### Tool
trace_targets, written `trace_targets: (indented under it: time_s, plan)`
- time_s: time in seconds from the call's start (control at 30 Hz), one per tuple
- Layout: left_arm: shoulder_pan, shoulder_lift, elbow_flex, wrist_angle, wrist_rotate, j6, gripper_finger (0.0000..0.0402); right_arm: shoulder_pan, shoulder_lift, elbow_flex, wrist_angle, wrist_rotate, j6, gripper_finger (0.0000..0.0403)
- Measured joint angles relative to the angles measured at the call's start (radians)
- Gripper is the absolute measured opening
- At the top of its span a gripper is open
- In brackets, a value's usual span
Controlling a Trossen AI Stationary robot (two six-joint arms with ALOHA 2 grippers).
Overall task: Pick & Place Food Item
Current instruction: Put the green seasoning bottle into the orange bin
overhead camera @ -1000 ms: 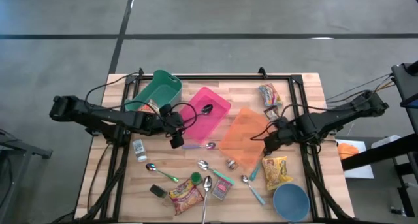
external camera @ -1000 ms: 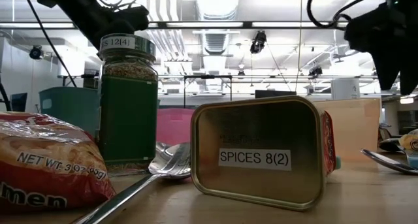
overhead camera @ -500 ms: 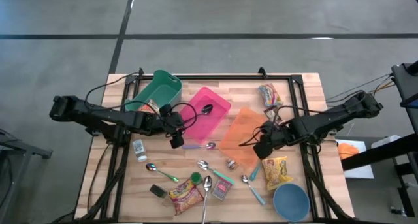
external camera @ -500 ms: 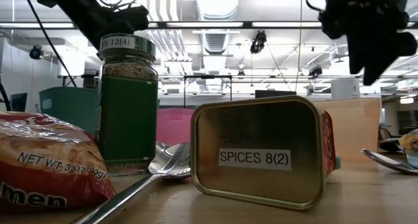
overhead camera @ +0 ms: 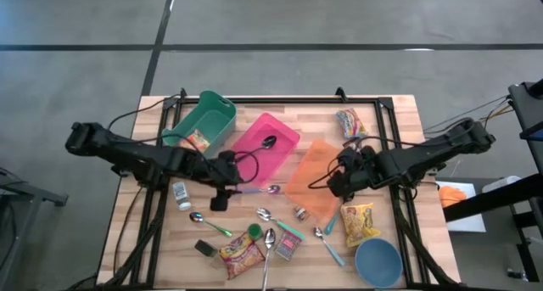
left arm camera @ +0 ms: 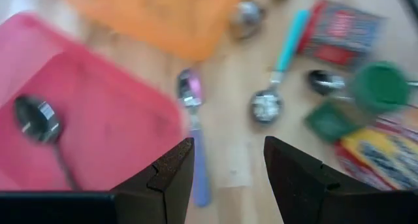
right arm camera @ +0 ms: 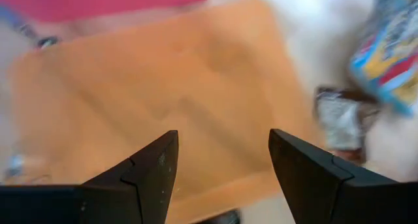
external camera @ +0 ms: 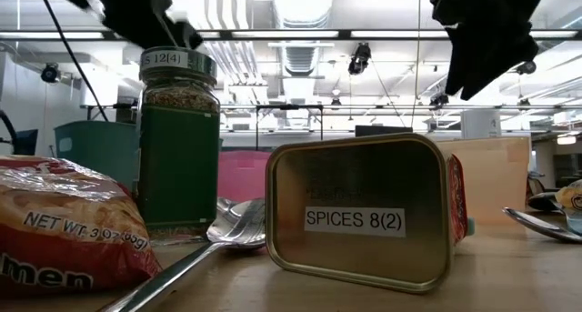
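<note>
While both my grippers hang open and empty, the food lies untouched.
My left gripper (overhead camera: 218, 199) hovers over the purple spoon (overhead camera: 259, 190) beside the pink bin (overhead camera: 287, 137); my right gripper (overhead camera: 334, 186) is above the orange tray (overhead camera: 310, 176), the noodle packet (overhead camera: 359, 222) near it on the table (overhead camera: 399, 117).

ramen packet (overhead camera: 359, 222) | yellow, flat | near blue bowl (overhead camera: 378, 261); untouched
</note>
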Motion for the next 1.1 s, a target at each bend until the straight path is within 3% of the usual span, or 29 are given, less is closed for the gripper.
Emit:
trace_targets:
  time_s: [0.17,0.27,0.57,0.73,0.93,1.1]
  plan:
    - [-0.079,0.03,0.061,-0.009,0.051,0.061,0.0189,-0.002,-0.043,-0.042,0.048,0.165,0.051,0.0235]
    - [-0.124,0.079,0.116,-0.025,0.105,0.064,0.0189,-0.003,-0.052,-0.053,0.094,0.206,0.027,0.0235]
    - [-0.194,0.344,0.362,-0.199,0.125,0.069,0.0189,-0.002,-0.047,-0.147,0.36,0.183,-0.185,0.0235]
    - [-0.203,0.462,0.464,-0.269,0.076,0.164,0.0189,-0.005,-0.057,-0.152,0.383,0.167,-0.229,0.0235]
    - [-0.201,0.499,0.487,-0.27,0.04,0.163,0.0189,0.034,-0.056,-0.152,0.419,0.162,-0.225,0.0235]
    - [-0.203,0.495,0.488,-0.267,0.045,0.001,0.0189,0.076,-0.055,-0.162,0.454,0.16,-0.224,0.0235]
